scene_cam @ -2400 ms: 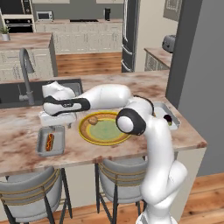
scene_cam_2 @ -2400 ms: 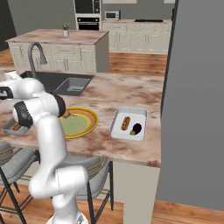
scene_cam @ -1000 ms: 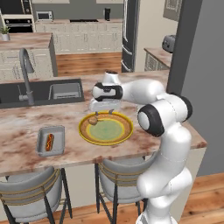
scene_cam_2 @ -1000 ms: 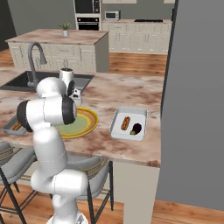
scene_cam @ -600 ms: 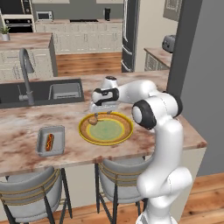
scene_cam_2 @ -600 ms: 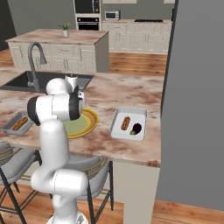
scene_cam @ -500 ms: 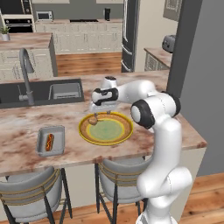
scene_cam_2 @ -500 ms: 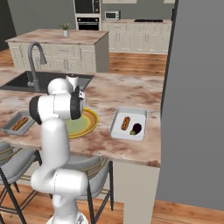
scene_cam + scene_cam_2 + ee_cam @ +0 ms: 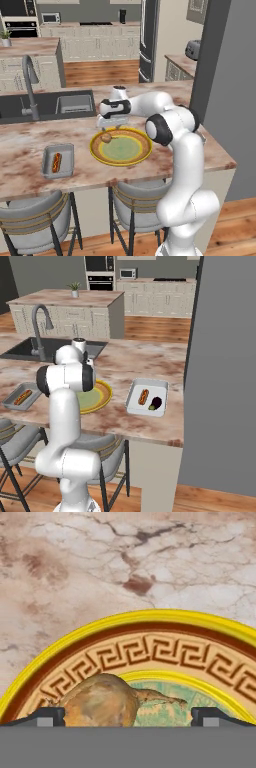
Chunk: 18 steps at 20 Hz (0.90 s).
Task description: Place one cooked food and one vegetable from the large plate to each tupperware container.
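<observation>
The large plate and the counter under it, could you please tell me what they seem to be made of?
The large plate looks like glazed ceramic: a glossy yellow rim and a painted brown key-pattern band. The counter looks like polished marble or similar stone: mottled beige-pink with dark veins. As a rendered scene, both are guesses.

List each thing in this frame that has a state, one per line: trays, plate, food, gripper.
grey tray: on the counter, holds one hot dog, no vegetable.
whitish tray: holds a hot dog and the dark purple vegetable.
large plate: holds the tan-brown ball on its patterned band.
gripper: open, low over the plate, the ball between its fingertips but nearer one.
</observation>
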### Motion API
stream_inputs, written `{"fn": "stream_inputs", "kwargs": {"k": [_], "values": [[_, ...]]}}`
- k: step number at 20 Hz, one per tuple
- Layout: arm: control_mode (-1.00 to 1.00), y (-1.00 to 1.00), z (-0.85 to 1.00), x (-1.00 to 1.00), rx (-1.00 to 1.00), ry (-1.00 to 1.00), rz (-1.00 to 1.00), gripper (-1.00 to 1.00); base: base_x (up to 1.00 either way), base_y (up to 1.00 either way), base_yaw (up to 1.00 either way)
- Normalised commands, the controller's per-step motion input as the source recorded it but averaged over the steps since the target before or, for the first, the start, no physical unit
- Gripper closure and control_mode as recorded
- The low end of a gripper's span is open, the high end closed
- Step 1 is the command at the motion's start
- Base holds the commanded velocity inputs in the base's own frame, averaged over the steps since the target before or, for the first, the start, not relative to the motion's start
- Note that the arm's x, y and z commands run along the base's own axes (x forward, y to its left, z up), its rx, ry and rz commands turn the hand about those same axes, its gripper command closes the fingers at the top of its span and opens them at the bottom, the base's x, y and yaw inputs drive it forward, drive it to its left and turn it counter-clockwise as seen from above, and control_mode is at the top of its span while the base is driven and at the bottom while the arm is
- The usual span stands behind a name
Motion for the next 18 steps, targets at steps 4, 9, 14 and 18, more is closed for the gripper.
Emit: {"fn": "stream_inputs", "kwargs": {"k": [4,9,14,18], "values": [[-1.0,0.03,-0.11,0.0,0.0,0.0,0.0,-1.0,0.0,0.0,0.0],[-1.0,0.05,-0.16,-0.17,0.0,0.0,0.01,-1.0,0.0,0.0,0.0],[-1.0,0.07,-0.16,-0.15,0.0,0.03,0.01,-1.0,0.0,0.0,0.0],[-1.0,0.0,-0.13,-0.11,0.0,0.06,0.0,-1.0,0.0,0.0,0.0]]}}
